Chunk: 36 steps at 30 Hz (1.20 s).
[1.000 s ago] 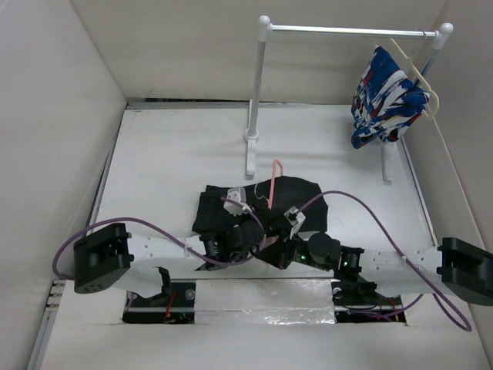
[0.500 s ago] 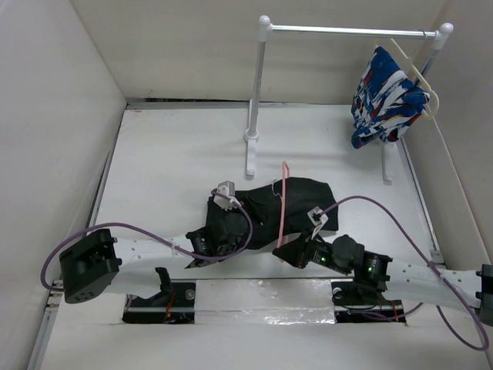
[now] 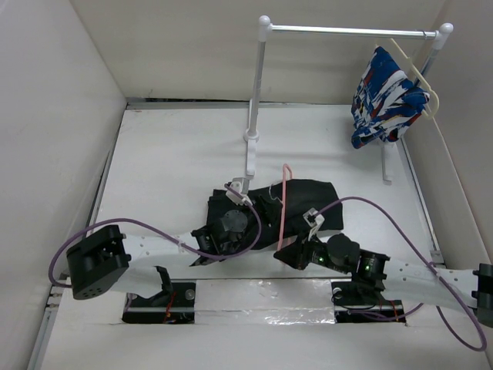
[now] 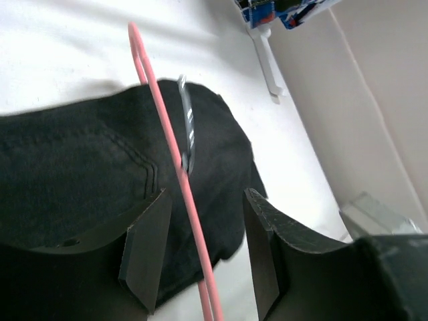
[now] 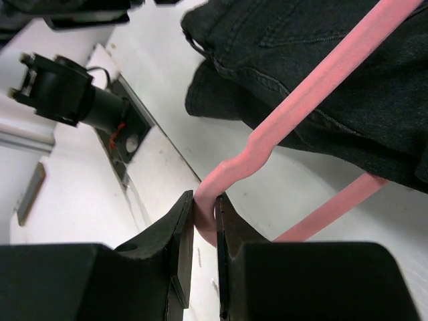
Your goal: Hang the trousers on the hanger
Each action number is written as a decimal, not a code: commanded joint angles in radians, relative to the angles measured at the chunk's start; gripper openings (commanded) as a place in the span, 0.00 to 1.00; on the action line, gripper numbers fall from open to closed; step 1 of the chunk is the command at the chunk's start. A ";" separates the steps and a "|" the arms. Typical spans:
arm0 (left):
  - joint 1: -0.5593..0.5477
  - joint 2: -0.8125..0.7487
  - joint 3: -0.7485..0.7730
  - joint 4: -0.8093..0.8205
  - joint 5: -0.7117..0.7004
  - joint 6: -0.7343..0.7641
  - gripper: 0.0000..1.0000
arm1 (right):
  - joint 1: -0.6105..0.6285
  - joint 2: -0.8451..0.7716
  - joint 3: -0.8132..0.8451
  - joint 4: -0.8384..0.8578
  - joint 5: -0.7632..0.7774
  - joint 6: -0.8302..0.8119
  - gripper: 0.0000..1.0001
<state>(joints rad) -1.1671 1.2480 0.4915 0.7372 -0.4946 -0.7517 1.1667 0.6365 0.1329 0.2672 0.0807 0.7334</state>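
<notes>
The black trousers (image 3: 300,202) lie bunched on the table in front of the arms. The pink hanger (image 3: 284,200) lies across them, with its metal hook (image 4: 187,127) on the fabric. My right gripper (image 3: 283,250) is shut on the hanger's near bent end (image 5: 207,207), just off the trousers' near edge (image 5: 301,67). My left gripper (image 3: 256,225) is open over the trousers (image 4: 80,167). The hanger's thin rod (image 4: 170,154) runs between its jaws (image 4: 204,257) and touches neither finger.
A white clothes rack (image 3: 347,31) stands at the back, with its left foot (image 3: 250,154) just beyond the trousers. A blue, white and red garment (image 3: 385,96) hangs on a cream hanger at its right end. White walls close in left, back and right.
My right arm has drawn back to the right with the hanger, which shifted right over the trousers. My left gripper shifted slightly and now straddles the hanger's rod.
</notes>
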 commanded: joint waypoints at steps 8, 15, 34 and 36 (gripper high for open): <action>0.050 0.122 0.191 -0.041 -0.013 0.098 0.00 | -0.007 -0.009 0.014 0.067 -0.012 -0.046 0.00; 0.038 0.070 0.160 -0.102 -0.091 0.025 0.00 | -0.007 -0.112 0.051 -0.118 0.103 -0.045 0.45; -0.062 0.022 0.140 -0.142 -0.254 -0.106 0.00 | -0.016 0.324 0.350 -0.247 0.376 -0.032 0.57; -0.062 0.019 0.148 -0.162 -0.271 -0.101 0.00 | -0.016 0.305 0.326 -0.246 0.390 -0.016 0.57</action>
<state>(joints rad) -1.2232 1.3270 0.6273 0.5076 -0.7177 -0.8356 1.1576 0.9611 0.4461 0.0151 0.4061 0.6868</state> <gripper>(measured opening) 0.010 0.569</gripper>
